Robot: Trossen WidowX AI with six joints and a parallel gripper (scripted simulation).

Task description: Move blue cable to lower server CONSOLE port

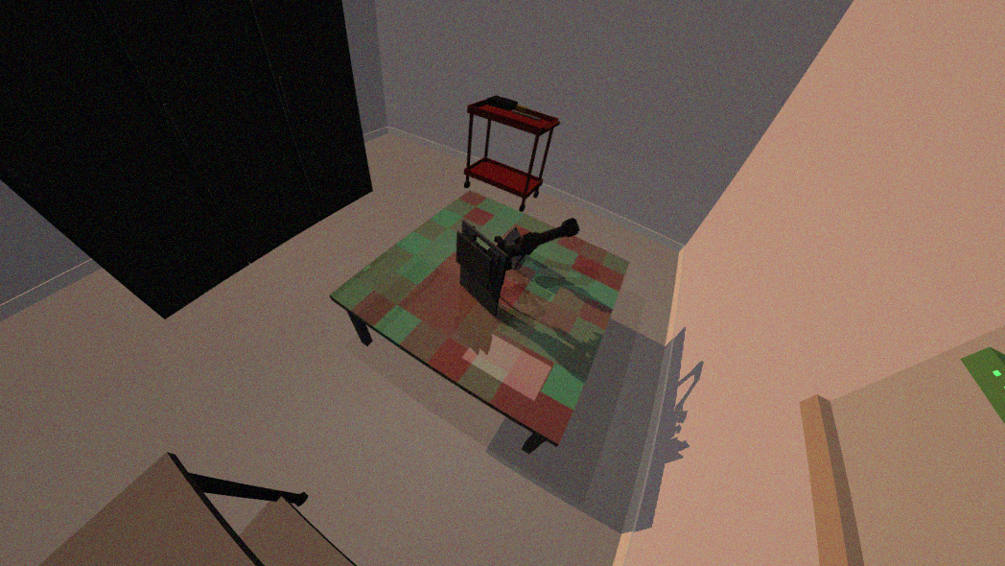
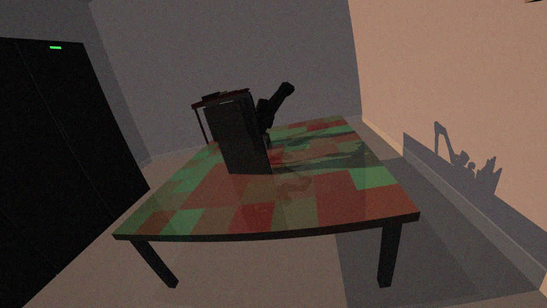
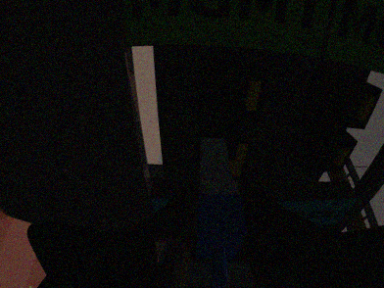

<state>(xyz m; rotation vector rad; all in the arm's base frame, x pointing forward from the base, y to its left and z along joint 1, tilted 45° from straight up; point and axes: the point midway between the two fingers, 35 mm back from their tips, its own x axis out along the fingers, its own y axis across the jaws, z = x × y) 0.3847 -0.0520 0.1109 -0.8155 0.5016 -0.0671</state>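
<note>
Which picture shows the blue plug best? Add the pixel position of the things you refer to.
The wrist view. It looks close up at the blue plug (image 3: 220,225), gripped between the gripper's (image 3: 220,211) fingers, though it's very dark. I can't make out the plug in the top view or the exterior view.

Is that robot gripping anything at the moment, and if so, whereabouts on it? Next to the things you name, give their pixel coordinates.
Yes, the dark gripper (image 3: 216,190) holds the blue cable's plug (image 3: 220,222), apparently by its sides; the wrist view is too dark to show exactly where the fingers press.
</note>
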